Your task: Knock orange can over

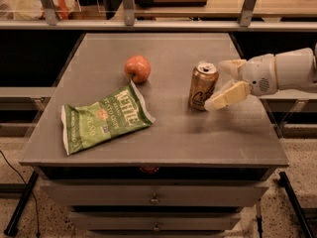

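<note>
Single camera view, bench state logged.

We see the gripper (216, 85) low over the grey table (168, 143), at the end of a white arm (285, 71) that enters from the picture's right edge. The jaws are open. The two pale fingers (232, 94) are spread, one higher and one lower, and both point toward the can.

The orange can (202, 87) stands upright directly ahead of the fingertips, just beside them. The lower fingertip reaches the can's lower wall on the side facing the jaws, but we cannot tell whether it touches. The upper fingertip sits near the can's rim on that same side, with a narrow gap showing. The can's silver top and pull tab face up, and the dark script on its side faces the camera.

Beyond the can from the jaws, toward the table's far edge, a reddish apple (137, 69) rests apart from the can. Farther out from the jaws again, toward the table's near edge, a green chip bag (101, 119) lies flat, well apart from both jaws and can. The apple is near the bag's upper corner and not touching it.

Under the tabletop we note drawers (155, 197) with small handles.
</note>
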### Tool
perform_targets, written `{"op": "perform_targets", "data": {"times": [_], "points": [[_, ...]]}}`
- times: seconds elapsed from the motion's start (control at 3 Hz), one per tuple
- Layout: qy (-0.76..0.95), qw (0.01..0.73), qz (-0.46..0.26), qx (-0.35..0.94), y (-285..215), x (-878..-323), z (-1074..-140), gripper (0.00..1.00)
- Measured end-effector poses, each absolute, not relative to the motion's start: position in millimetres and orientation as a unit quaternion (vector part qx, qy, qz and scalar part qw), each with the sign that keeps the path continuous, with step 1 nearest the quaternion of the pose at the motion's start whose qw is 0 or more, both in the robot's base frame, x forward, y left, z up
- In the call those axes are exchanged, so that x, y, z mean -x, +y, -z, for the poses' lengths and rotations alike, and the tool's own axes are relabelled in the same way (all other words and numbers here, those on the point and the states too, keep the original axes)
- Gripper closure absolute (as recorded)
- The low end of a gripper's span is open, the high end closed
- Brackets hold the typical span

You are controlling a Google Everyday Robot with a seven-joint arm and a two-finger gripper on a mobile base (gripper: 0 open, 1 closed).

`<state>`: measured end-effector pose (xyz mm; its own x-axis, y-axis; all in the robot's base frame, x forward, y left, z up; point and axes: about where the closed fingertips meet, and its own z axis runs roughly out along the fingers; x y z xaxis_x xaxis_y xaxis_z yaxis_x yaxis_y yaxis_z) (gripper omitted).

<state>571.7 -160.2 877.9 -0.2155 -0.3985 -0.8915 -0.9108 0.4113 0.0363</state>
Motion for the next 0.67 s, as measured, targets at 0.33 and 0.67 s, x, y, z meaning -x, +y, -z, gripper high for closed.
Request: {"op": "perform_targets", "data": {"times": [0.33,0.67], "points": [[0.701,0.454,-0.316,0.450,-145.5,-577.4,-881.0,0.00],[0.685,0.467,-0.331,0.450,-135.7,-578.9,-881.3,0.18]]}}
